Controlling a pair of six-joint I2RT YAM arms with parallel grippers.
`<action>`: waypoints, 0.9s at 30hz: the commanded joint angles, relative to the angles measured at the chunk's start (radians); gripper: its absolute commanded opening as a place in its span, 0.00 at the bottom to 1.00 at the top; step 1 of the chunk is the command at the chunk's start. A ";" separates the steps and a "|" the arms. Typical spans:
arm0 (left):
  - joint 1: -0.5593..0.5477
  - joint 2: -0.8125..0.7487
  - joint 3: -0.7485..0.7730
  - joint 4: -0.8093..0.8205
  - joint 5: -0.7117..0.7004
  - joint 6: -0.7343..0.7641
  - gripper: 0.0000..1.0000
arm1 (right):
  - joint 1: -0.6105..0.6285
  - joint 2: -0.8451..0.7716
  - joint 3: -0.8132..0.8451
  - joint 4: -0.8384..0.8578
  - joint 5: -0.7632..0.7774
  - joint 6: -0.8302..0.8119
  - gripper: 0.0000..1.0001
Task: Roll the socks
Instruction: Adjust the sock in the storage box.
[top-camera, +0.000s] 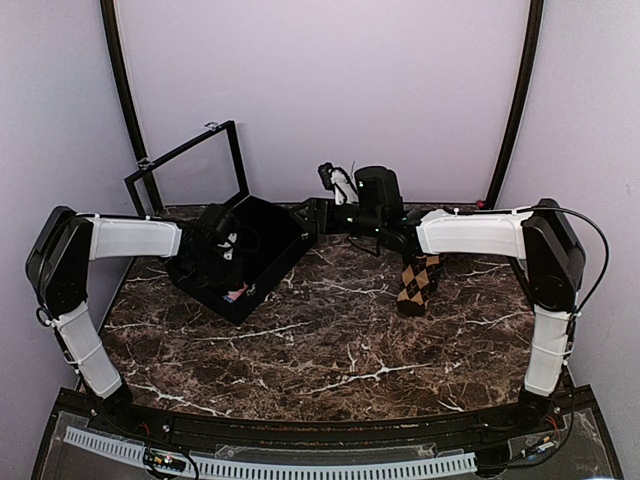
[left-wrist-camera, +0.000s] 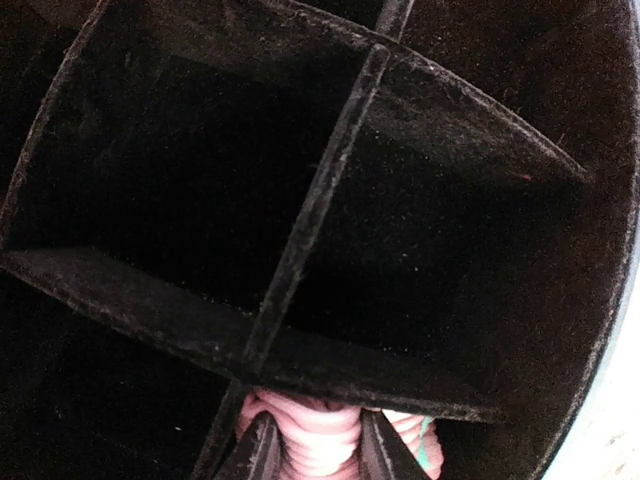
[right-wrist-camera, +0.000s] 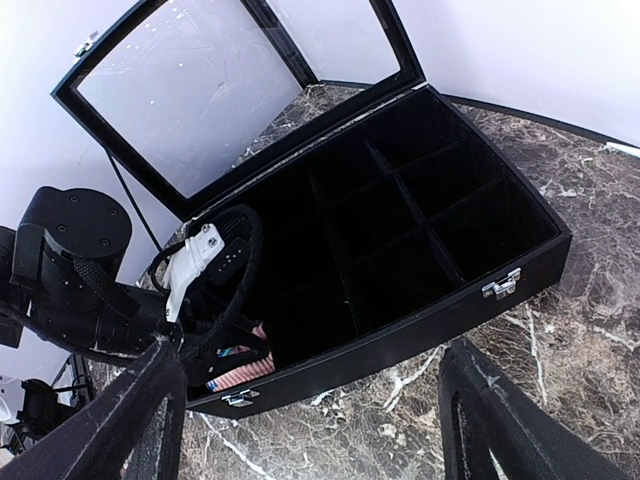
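Two socks counted. The pink sock (left-wrist-camera: 318, 435) sits in the near corner compartment of the one black box (right-wrist-camera: 420, 330), which stands open at the back left of the table (top-camera: 330, 350). Left claw (left-wrist-camera: 320, 460) narrow, both fingers pressed against the pink sock's sides. The argyle sock (top-camera: 418, 283) lies on the table toward the right edge, well apart from both claws. Right claw (right-wrist-camera: 318, 420) spread wide, holding nothing, hovering well above the box's latched wall. Two silver latches (right-wrist-camera: 502, 285) there; I cannot count every compartment
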 joint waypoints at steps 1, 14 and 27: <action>-0.001 0.043 -0.007 -0.198 -0.015 0.015 0.32 | 0.004 0.003 0.003 0.032 -0.008 -0.002 0.80; -0.001 -0.102 0.176 -0.254 -0.047 0.031 0.42 | 0.011 0.003 0.028 -0.002 0.003 -0.021 0.80; -0.099 -0.220 0.105 -0.019 0.013 0.114 0.43 | 0.022 -0.011 0.063 -0.150 0.137 -0.113 0.81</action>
